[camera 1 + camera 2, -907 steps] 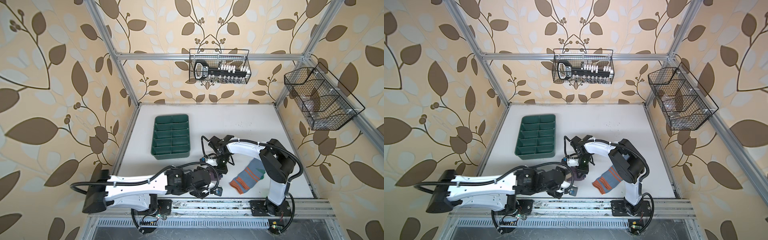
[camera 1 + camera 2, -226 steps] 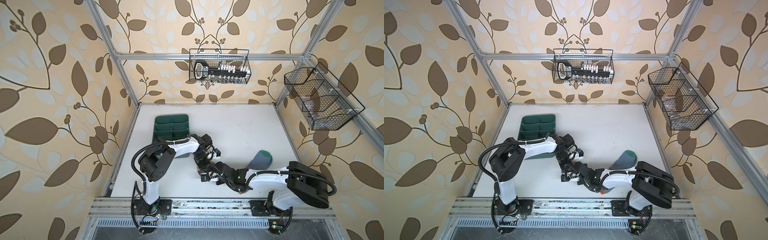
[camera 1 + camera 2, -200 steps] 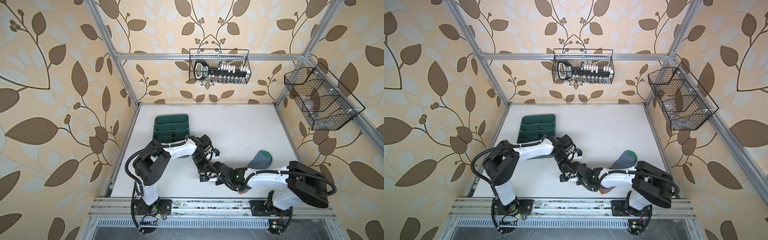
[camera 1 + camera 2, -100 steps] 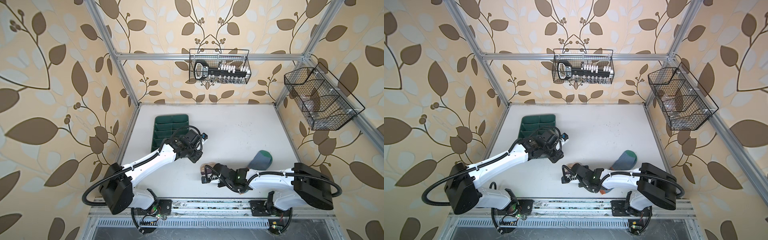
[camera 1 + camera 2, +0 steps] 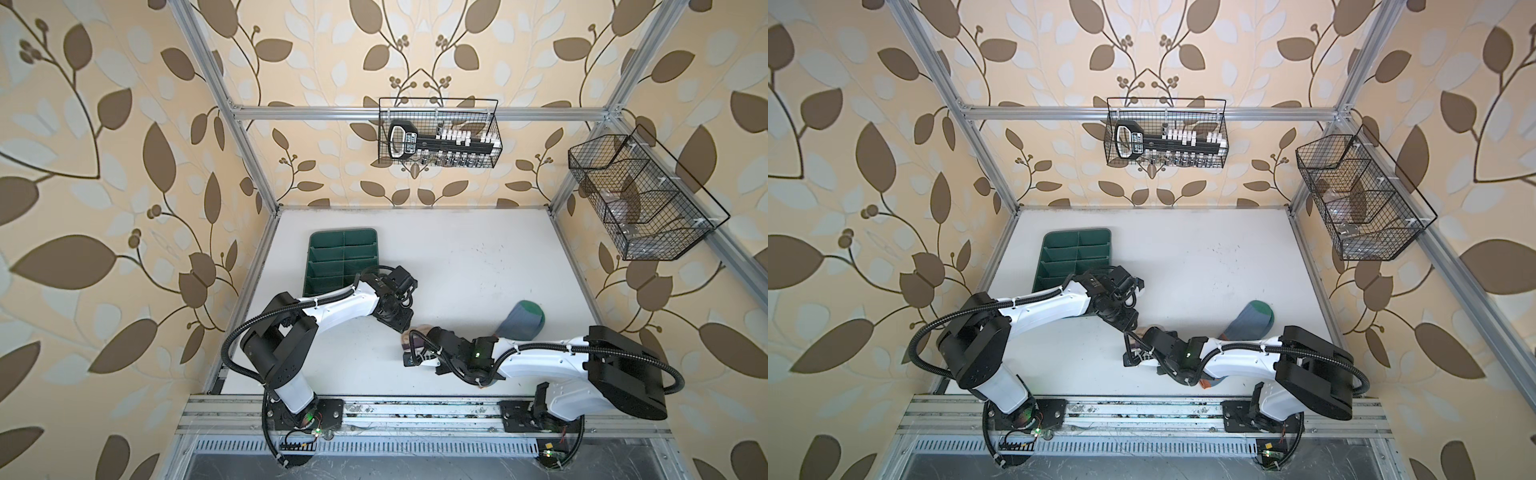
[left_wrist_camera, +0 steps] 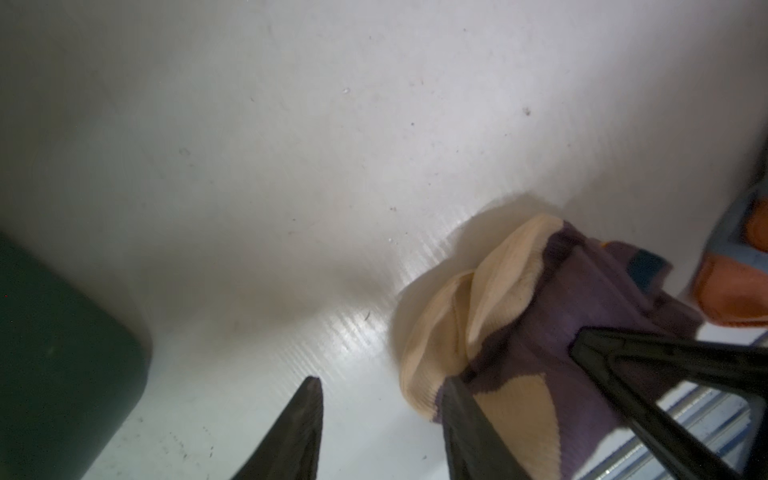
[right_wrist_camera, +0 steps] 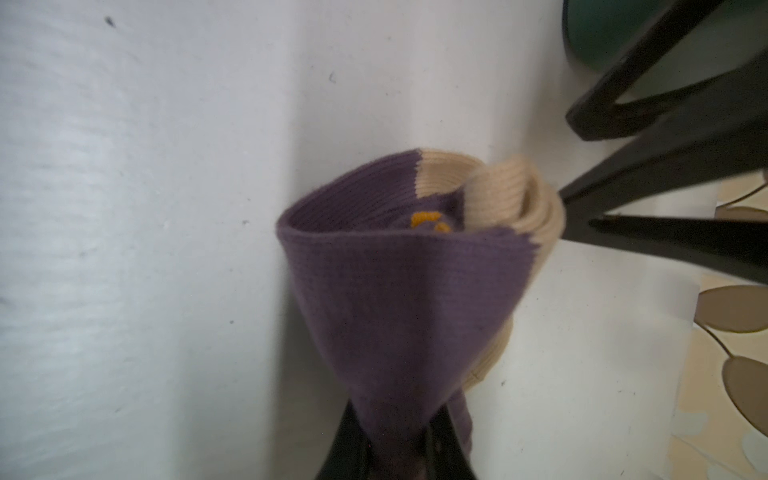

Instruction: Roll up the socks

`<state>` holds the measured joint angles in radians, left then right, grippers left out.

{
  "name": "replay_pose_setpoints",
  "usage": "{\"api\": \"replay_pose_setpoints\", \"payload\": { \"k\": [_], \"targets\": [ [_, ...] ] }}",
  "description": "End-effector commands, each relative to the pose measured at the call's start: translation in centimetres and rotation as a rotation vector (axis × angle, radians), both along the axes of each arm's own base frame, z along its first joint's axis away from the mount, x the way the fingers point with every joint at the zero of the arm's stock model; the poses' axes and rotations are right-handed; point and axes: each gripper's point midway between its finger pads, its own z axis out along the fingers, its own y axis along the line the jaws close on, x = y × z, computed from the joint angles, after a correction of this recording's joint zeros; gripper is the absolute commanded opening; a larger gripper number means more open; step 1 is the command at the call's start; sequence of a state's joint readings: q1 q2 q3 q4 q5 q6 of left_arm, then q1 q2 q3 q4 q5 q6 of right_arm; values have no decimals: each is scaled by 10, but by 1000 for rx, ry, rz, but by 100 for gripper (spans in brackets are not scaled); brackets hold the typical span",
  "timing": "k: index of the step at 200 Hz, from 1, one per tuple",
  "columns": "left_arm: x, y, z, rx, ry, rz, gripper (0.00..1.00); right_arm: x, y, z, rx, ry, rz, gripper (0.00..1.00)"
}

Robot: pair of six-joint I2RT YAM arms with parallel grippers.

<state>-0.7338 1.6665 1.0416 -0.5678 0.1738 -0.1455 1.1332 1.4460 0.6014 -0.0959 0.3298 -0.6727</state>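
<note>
Just beside the green tray (image 5: pixel 345 262), the left gripper (image 6: pixel 386 432) stands spread, one finger at the purple sock (image 6: pixel 540 332), a soft, light, loosely coiled bundle at the table's (image 5: pixel 457 257) front middle. The right gripper (image 7: pixel 395 453) pinches its purple end. The knit likely springs open, so grasp the beige coil. The grey-blue sock (image 5: pixel 521 320) lies farther right, partly under that arm.

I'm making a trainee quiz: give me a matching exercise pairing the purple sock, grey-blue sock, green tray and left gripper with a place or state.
Things:
1 purple sock
2 grey-blue sock
3 green tray
4 left gripper

Places or states:
A open, holding nothing
B lying on the table, crossed by the right arm
C pinched in the right gripper
D at the table's far left

Pairs: 1-C, 2-B, 3-D, 4-A
</note>
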Motion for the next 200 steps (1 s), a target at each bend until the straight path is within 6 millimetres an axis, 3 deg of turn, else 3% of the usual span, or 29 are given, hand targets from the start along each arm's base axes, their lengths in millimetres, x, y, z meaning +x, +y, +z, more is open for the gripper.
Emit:
{"api": "replay_pose_setpoints", "payload": {
  "k": [1,35,77,133,160,200],
  "targets": [
    [-2,-10,-8,-13,41,-8,45,-11,-13,-13,-62,48,5,0],
    [-5,-8,-25,27,77,-28,30,-11,-13,-14,-64,47,6,0],
    [-6,-17,-33,5,104,-43,0,-10,-13,-17,-67,53,0,0],
    [2,-28,-30,-27,85,-68,0,-2,-18,-15,-79,8,-39,0],
    [8,-35,-32,-41,69,-72,0,8,-17,-3,-45,-68,-72,0],
    [17,-48,-41,-58,84,-77,0,4,-3,16,65,-105,-30,0]
  ]
}}
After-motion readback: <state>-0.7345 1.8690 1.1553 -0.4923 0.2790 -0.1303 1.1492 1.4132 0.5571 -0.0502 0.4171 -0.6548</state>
